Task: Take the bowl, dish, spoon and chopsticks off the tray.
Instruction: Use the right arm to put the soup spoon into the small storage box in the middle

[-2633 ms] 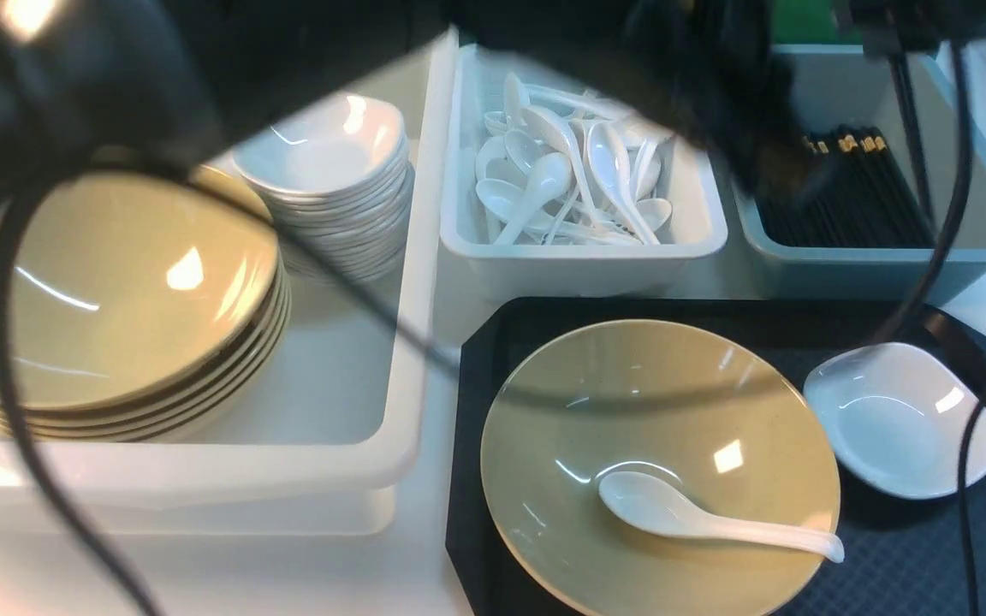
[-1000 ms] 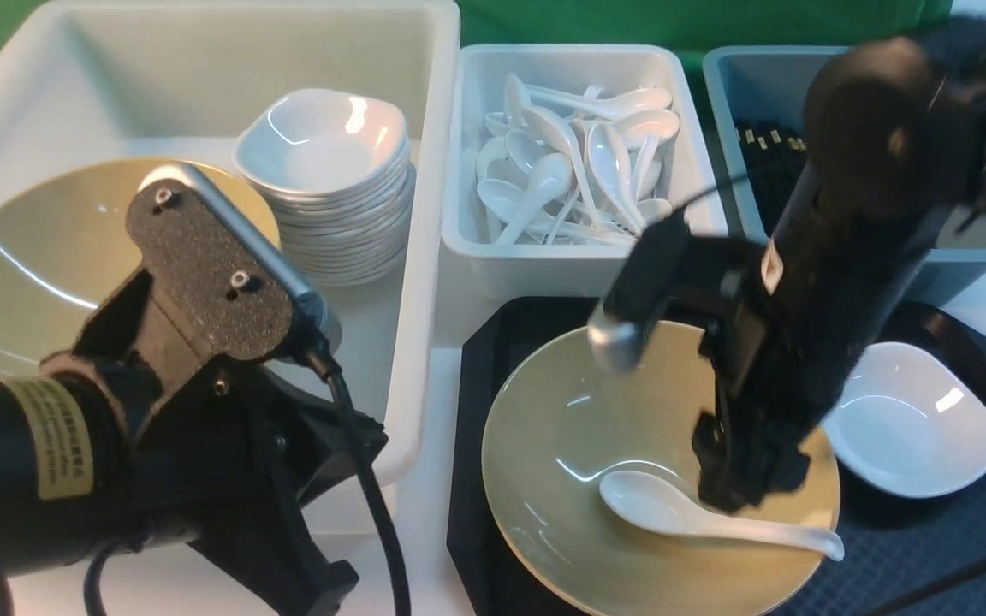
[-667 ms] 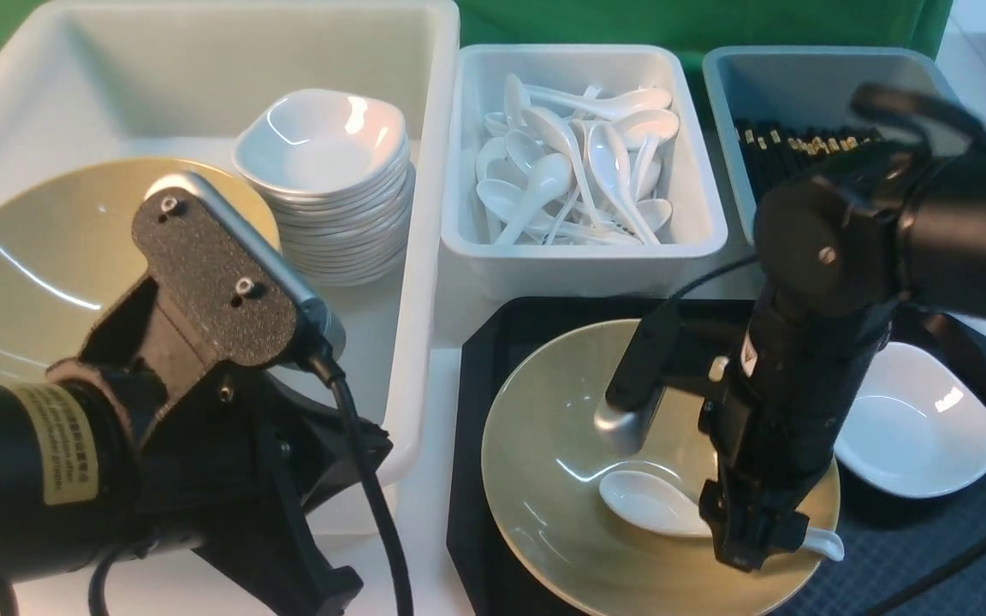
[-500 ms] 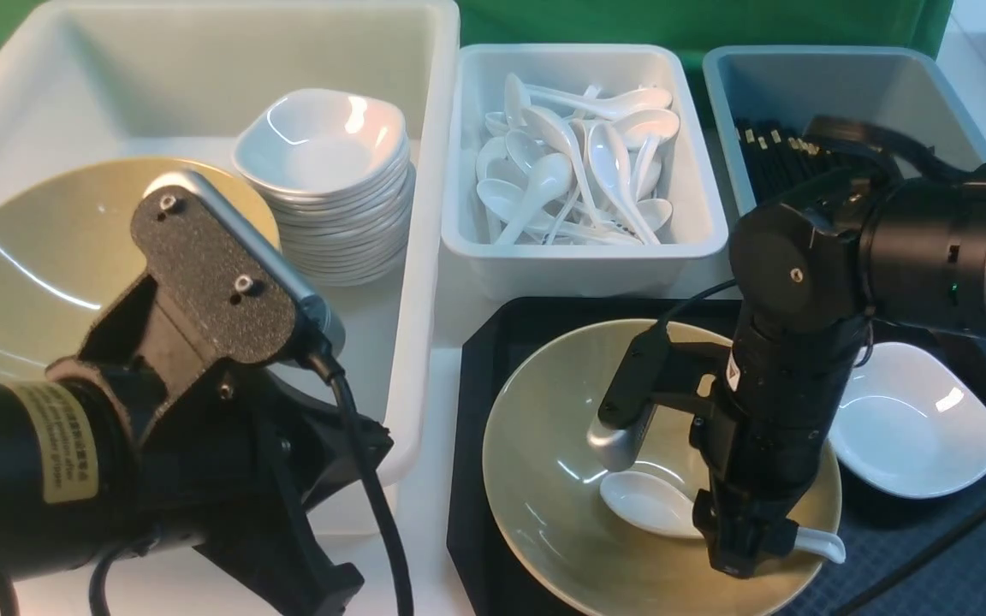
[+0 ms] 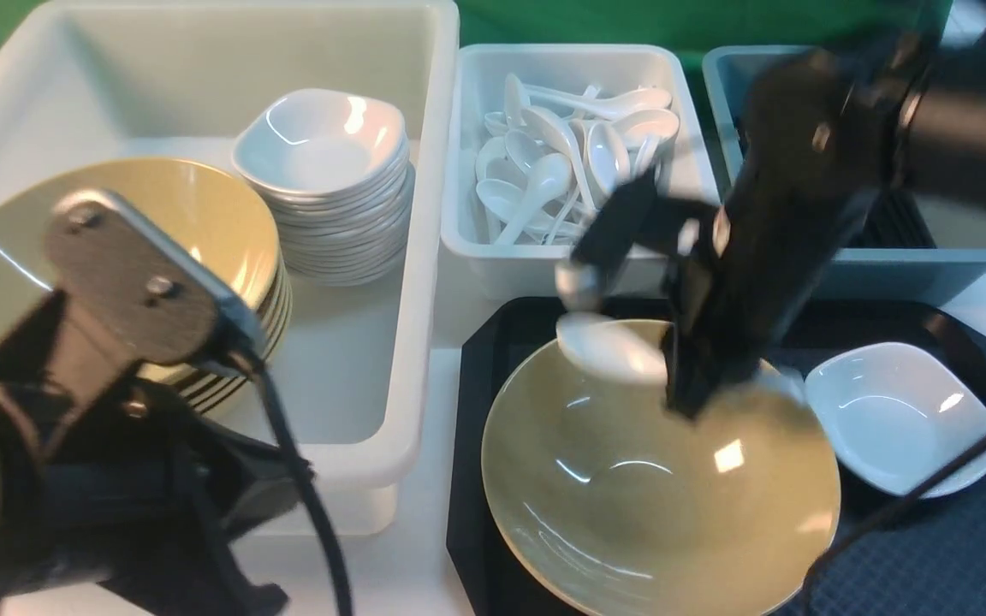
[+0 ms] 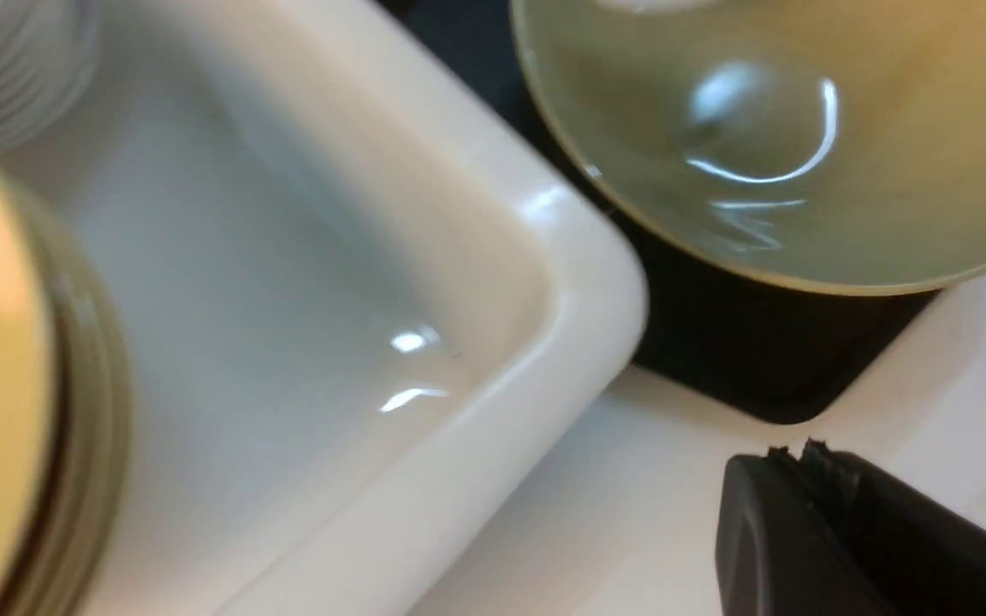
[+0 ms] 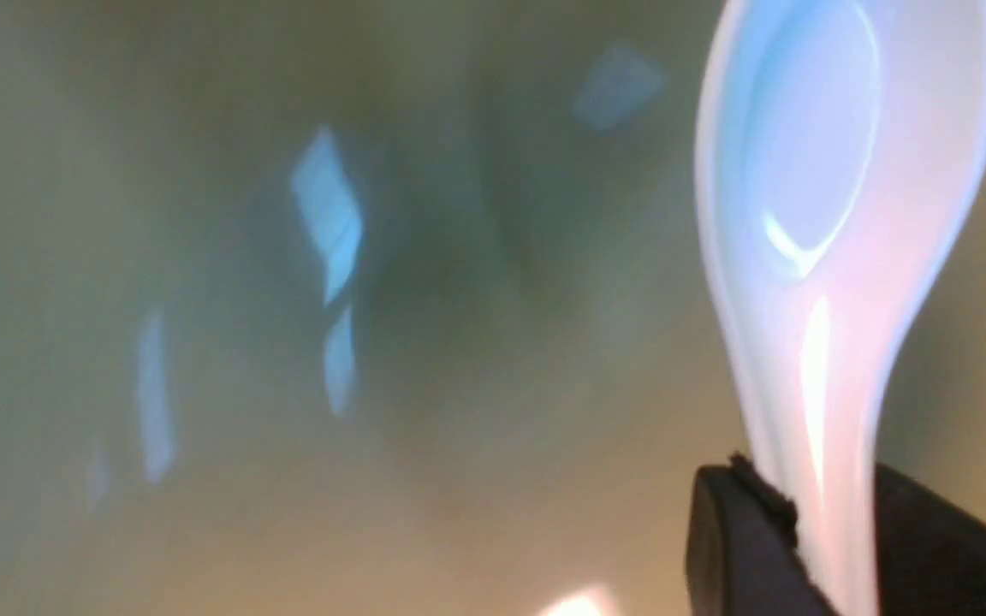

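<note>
The khaki bowl (image 5: 656,479) sits on the black tray (image 5: 904,556), with the white dish (image 5: 899,419) to its right. My right gripper (image 5: 694,389) is shut on the handle of the white spoon (image 5: 608,346) and holds it in the air over the bowl's far rim. In the right wrist view the spoon (image 7: 818,231) sticks out from the closed jaws above the bowl (image 7: 288,342). My left gripper (image 6: 792,453) is shut and empty, up over the front edge of the large white tub. No chopsticks lie on the tray.
A large white tub (image 5: 347,479) on the left holds a stack of khaki bowls (image 5: 202,231) and a stack of white dishes (image 5: 330,180). A white bin (image 5: 579,265) holds several spoons. A grey-blue bin (image 5: 947,261) at the back right holds black chopsticks.
My right gripper closed on the spoon's handle in the bowl and lifted it up and away toward the spoon bin. My left arm has dropped lower and shifted left.
</note>
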You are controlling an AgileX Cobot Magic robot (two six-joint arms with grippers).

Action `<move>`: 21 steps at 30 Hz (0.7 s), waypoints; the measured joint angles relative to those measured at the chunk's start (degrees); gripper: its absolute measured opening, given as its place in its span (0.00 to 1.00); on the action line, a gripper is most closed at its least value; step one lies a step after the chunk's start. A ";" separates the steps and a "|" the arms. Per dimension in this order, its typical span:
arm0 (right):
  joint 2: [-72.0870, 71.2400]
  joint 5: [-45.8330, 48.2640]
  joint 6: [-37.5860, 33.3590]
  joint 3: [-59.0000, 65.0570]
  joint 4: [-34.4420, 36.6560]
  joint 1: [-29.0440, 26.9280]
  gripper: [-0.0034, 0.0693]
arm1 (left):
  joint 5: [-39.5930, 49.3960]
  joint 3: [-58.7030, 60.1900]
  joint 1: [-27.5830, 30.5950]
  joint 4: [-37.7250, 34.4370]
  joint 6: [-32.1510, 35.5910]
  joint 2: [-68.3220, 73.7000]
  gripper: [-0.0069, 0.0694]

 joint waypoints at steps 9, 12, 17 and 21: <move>6.67 -23.52 15.61 -17.62 -0.58 -4.89 0.29 | -3.61 -3.74 7.59 1.33 -0.98 4.61 0.08; 10.96 -28.29 19.41 -21.38 -0.58 -5.77 0.29 | -4.96 -8.80 10.70 -4.51 6.69 8.05 0.08; 20.65 -29.99 23.28 -30.05 -0.58 -7.43 0.39 | -5.97 -17.97 15.95 -15.34 18.34 14.29 0.08; 24.36 -24.13 27.03 -35.99 -0.52 -8.68 0.65 | -4.54 -22.06 18.23 -20.73 20.50 18.92 0.08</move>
